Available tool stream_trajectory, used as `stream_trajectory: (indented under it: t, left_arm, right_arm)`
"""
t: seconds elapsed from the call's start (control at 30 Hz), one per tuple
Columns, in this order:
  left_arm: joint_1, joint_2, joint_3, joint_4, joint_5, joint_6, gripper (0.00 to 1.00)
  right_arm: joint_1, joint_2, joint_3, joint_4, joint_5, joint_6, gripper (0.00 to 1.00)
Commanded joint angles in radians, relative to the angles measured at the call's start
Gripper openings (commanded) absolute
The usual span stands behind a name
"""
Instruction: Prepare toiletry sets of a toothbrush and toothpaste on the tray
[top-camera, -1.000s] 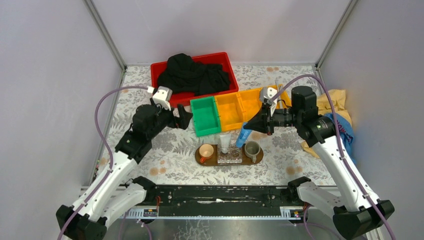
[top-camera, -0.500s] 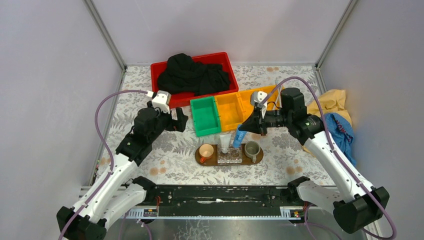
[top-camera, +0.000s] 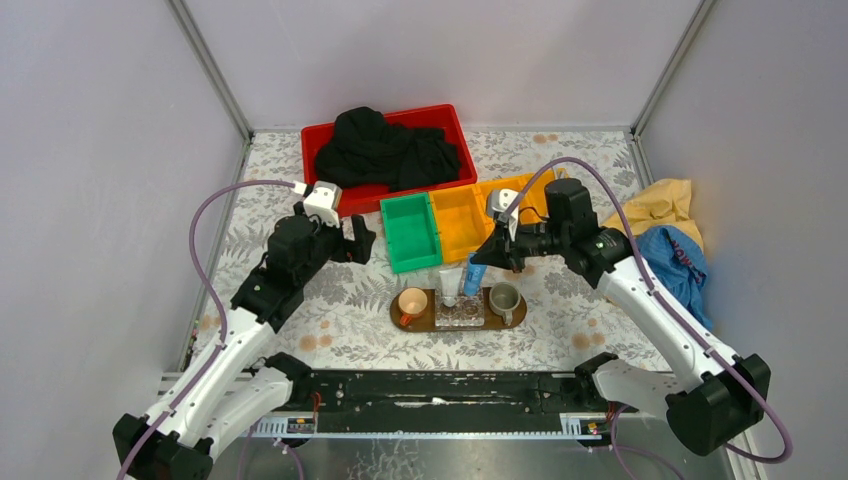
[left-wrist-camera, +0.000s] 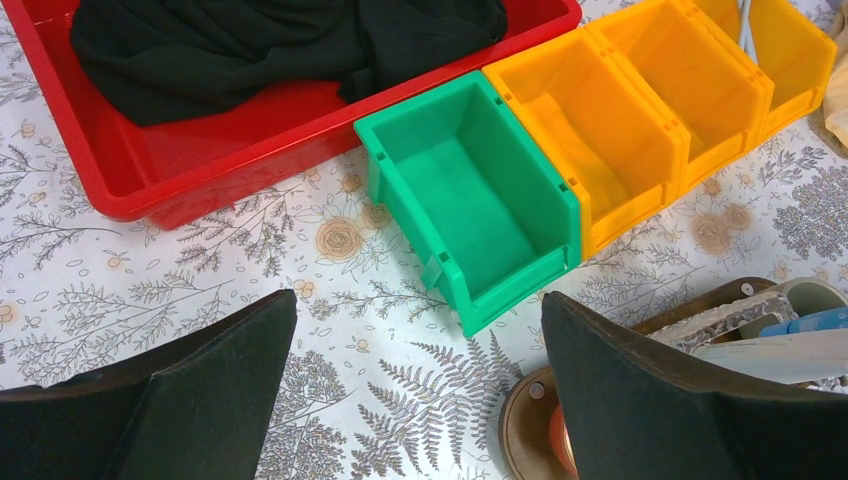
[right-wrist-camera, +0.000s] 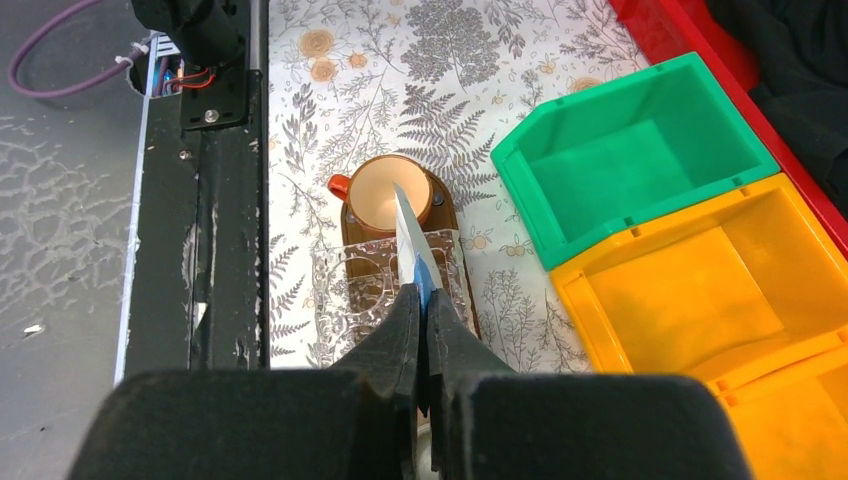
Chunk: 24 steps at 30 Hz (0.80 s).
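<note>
The dark-brown oval tray (top-camera: 521, 313) carries an orange cup (top-camera: 412, 303), a clear ribbed box (top-camera: 459, 314) and a grey cup (top-camera: 503, 297). A silvery-white toothpaste tube (top-camera: 450, 285) stands in the clear box. My right gripper (top-camera: 490, 258) is shut on the blue toothpaste tube (top-camera: 475, 272), which hangs over the tray; in the right wrist view the tube (right-wrist-camera: 410, 245) juts edge-on from my gripper (right-wrist-camera: 421, 296) over the clear box, short of the orange cup (right-wrist-camera: 385, 195). My left gripper (top-camera: 366, 240) stands wide open and holds nothing, left of the green bin (left-wrist-camera: 475, 200). A pale toothbrush (left-wrist-camera: 745, 25) lies in the far yellow bin.
A red bin (top-camera: 390, 150) with black cloth sits at the back. The green bin (top-camera: 412, 232) and yellow bins (top-camera: 465, 218) stand in a row behind the tray. Yellow and blue cloths (top-camera: 672, 235) lie at the right wall. A black rail (right-wrist-camera: 215, 200) marks the near edge.
My right gripper has carried the blue tube leftward and down, closer over the tray. The left arm drew back a little, then held still, jaws open throughout.
</note>
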Motion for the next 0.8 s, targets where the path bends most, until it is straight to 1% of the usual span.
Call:
stream_trajectory:
  t: [0.0,0.77]
  left_arm:
    - [0.003,-0.016,-0.001,0.010,-0.020,0.018,1.00]
    - [0.003,-0.020,-0.003,0.010,-0.018,0.019,1.00]
  right_arm:
    - [0.019,0.007,-0.006,0.075,0.012,-0.016,0.00]
    - [0.050,0.026,-0.121,0.180,0.050,-0.059,0.01]
